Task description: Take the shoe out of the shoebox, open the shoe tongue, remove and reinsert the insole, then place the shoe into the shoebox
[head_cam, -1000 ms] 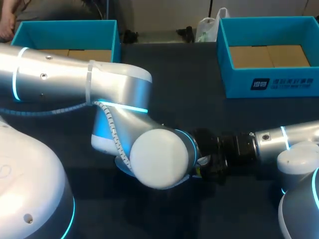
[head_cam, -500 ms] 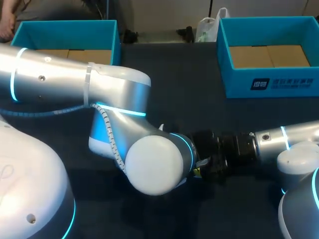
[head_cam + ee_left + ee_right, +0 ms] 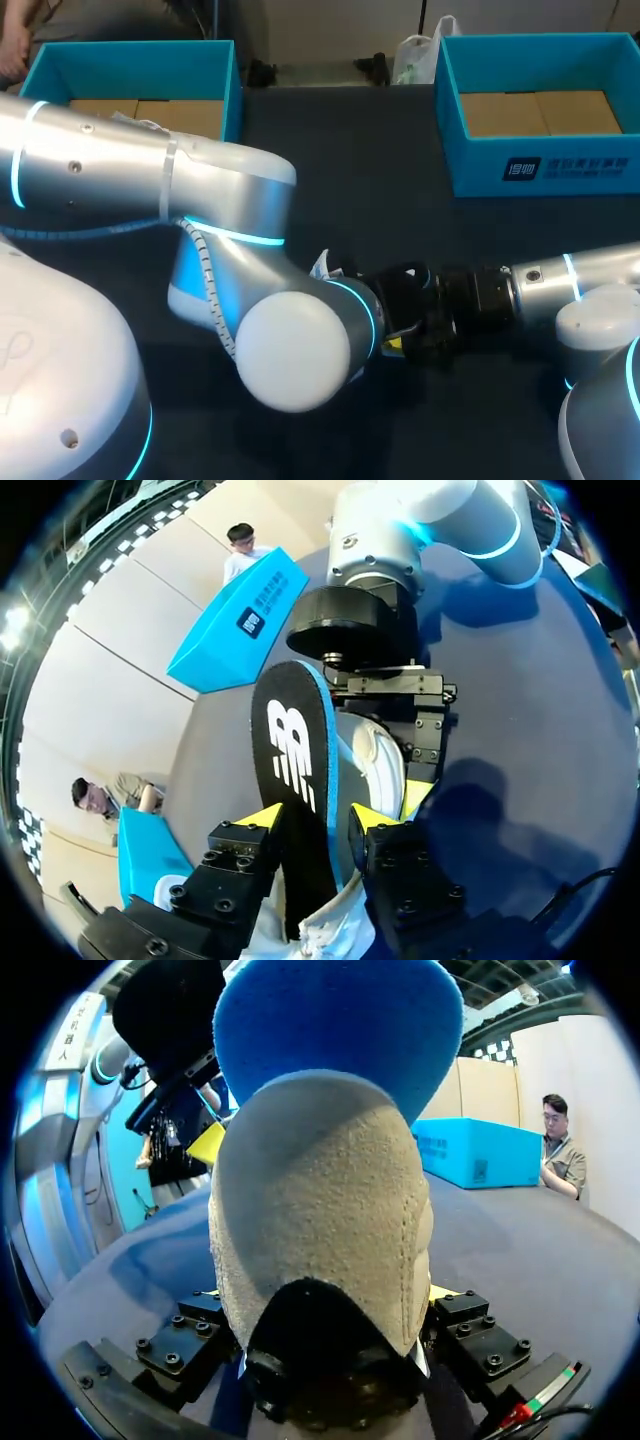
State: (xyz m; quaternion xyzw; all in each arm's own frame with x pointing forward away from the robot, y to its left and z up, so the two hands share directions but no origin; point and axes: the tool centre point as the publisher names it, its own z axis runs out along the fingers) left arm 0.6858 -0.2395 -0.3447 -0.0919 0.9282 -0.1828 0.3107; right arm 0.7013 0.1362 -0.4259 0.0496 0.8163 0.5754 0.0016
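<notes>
While the left gripper [image 3: 318, 820] pinches the black, blue-edged foam insole [image 3: 290, 745] and the right gripper [image 3: 320, 1305], at its three o'clock from overhead, clamps the beige suede shoe [image 3: 320, 1190], the insole should travel lengthwise, untwisted

A dark, matte table [image 3: 350, 170] fills the head view, its cover plain and blue-black. In the left wrist view it spreads under and ahead of the fingers [image 3: 258, 818] of the left gripper [image 3: 316, 820], bluish under the light, with a soft dark shadow just beside one finger. Ahead of the right gripper [image 3: 325, 1305] the surface runs on, greyer where light falls.
</notes>
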